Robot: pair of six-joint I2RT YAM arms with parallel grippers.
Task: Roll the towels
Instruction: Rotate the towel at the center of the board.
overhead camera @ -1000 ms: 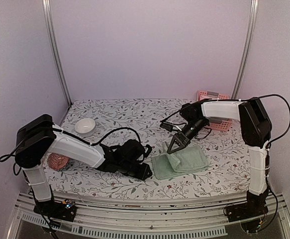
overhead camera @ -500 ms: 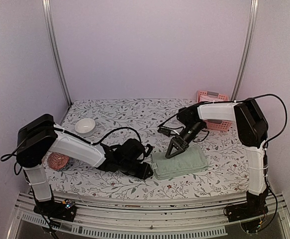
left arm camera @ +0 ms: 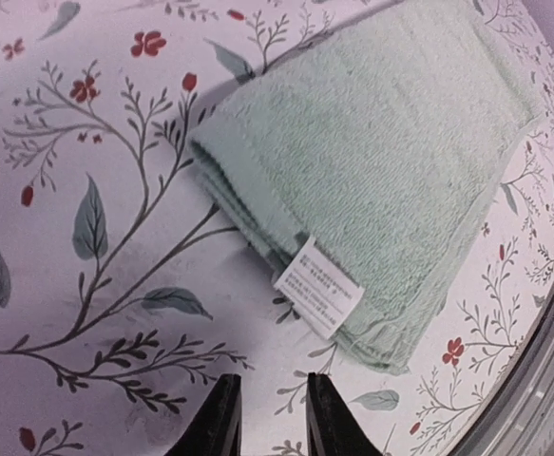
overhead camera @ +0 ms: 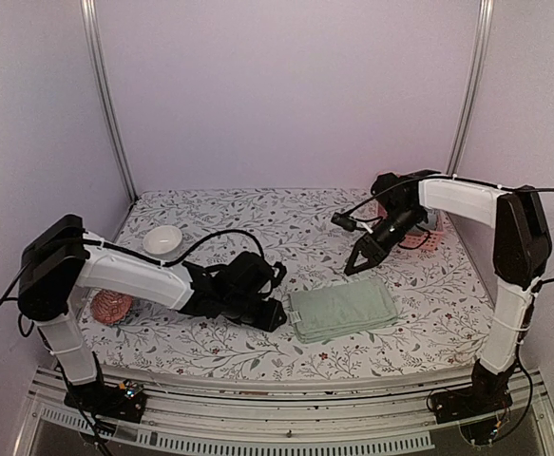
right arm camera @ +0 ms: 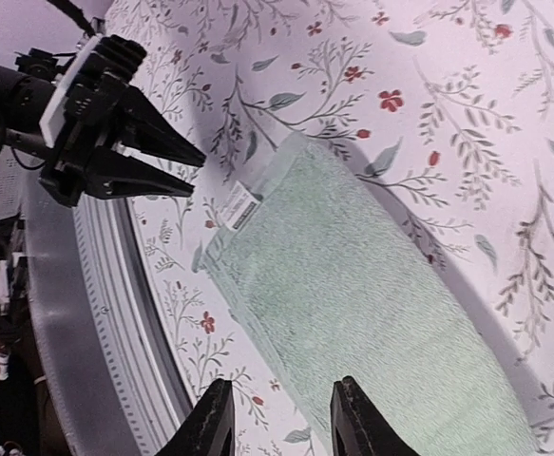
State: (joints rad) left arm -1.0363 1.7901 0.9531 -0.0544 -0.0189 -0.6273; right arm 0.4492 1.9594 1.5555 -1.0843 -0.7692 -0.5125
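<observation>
One sage-green towel [overhead camera: 343, 309] lies folded flat on the flowered table, its white label [left arm camera: 318, 286] at the near-left corner. My left gripper [overhead camera: 278, 318] rests low beside that corner, just short of the label. Its jaws [left arm camera: 267, 418] stand slightly apart over bare cloth, with nothing between them. My right gripper [overhead camera: 354, 268] hangs open above and behind the towel, clear of it. In the right wrist view the towel [right arm camera: 353, 294] spreads below the open right gripper [right arm camera: 278, 418], and the left gripper [right arm camera: 153, 157] sits at the label corner. No light blue towel is in view.
A white bowl [overhead camera: 162, 239] stands at the back left. A reddish round object [overhead camera: 110, 307] lies beside the left arm's base. The pink basket [overhead camera: 434, 228] sits at the back right, mostly behind the right arm. The metal front rail [right arm camera: 77, 313] runs close to the towel.
My right gripper opened, let go of the towel's raised fold and drew up and back to the right. The towel now lies flat. The left gripper shifted slightly.
</observation>
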